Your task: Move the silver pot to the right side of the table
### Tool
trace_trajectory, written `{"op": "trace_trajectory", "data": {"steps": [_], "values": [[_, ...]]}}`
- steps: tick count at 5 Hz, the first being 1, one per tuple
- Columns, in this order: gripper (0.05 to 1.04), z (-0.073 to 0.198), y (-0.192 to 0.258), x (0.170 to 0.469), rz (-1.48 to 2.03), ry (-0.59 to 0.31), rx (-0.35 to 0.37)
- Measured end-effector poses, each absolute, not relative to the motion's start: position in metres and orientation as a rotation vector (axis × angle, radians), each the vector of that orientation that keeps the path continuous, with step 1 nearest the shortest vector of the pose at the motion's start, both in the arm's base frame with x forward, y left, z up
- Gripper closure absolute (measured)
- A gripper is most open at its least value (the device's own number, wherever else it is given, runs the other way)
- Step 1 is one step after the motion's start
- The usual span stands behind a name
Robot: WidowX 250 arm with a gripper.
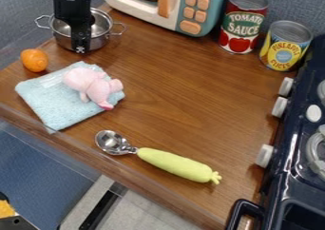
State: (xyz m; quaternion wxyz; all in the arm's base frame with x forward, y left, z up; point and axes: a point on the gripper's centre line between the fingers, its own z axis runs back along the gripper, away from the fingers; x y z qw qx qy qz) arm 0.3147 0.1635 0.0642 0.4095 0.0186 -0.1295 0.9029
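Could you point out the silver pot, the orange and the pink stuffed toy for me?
Silver pot (100,43): camera view, outer wall, below the rim.
Orange (34,60): camera view, middle of its peel.
Pink stuffed toy (96,88): camera view, middle of its body.

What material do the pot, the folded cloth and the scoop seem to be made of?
Pot: shiny metal, probably steel, since it looks silver and reflects light.
Cloth: soft, matte fabric, perhaps terry, from its fuzzy surface.
Scoop: its bowl is polished metal with bright highlights; its yellow-green handle looks smooth, maybe plastic or rubber.
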Motion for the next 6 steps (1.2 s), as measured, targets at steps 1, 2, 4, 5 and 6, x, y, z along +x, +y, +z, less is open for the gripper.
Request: {"op": "trace_trajectory", "data": {"steps": [1, 2, 4, 5, 6], "values": [[1.014, 0.081, 0.156, 0.309, 2.291, -0.25, 0.007], [1.016, 0.109, 0.145, 0.309, 2.287, -0.239, -0.052], [1.016, 0.16, 0.069, 0.305, 2.132, -0.217, -0.165], [1.016, 0.154, 0.023, 0.308, 1.99, -0.191, -0.195], [1.016, 0.143, -0.028, 0.32, 1.868, -0.217, -0.215]]}}
